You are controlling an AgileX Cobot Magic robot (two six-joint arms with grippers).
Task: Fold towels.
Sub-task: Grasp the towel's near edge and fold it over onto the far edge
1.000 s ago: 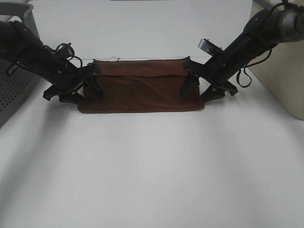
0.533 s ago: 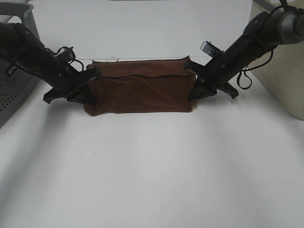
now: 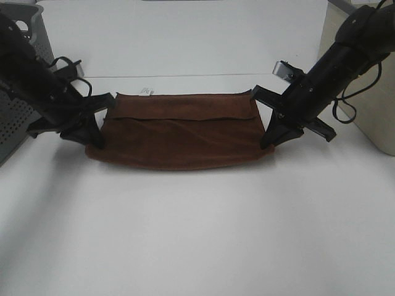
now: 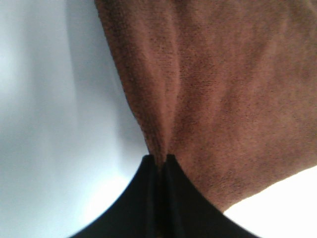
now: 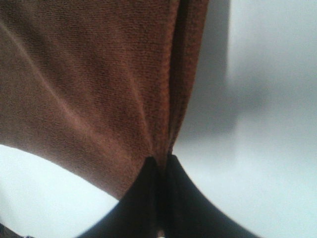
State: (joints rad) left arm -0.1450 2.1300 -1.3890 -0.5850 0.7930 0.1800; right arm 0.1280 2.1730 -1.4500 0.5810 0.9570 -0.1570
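The dark reddish-brown towel (image 3: 179, 131) hangs stretched between my two grippers above the white table, folded over lengthwise, with its small white tag (image 3: 146, 92) on the far edge, left of centre. My left gripper (image 3: 96, 139) is shut on the towel's left edge; the left wrist view shows its fingers (image 4: 159, 166) pinching a pleat of cloth (image 4: 218, 94). My right gripper (image 3: 266, 140) is shut on the right edge; the right wrist view shows it (image 5: 161, 166) pinching the cloth (image 5: 89, 79). The towel's near edge sags in the middle.
A grey perforated basket (image 3: 17, 105) stands at the far left behind the left arm. A beige bin (image 3: 365, 105) stands at the right edge behind the right arm. The white table (image 3: 197, 234) spreads in front of the towel.
Both grippers have moved apart and toward the near side, pulling the towel wider and tauter. The towel now sits lower in the view, with its near edge sagging.
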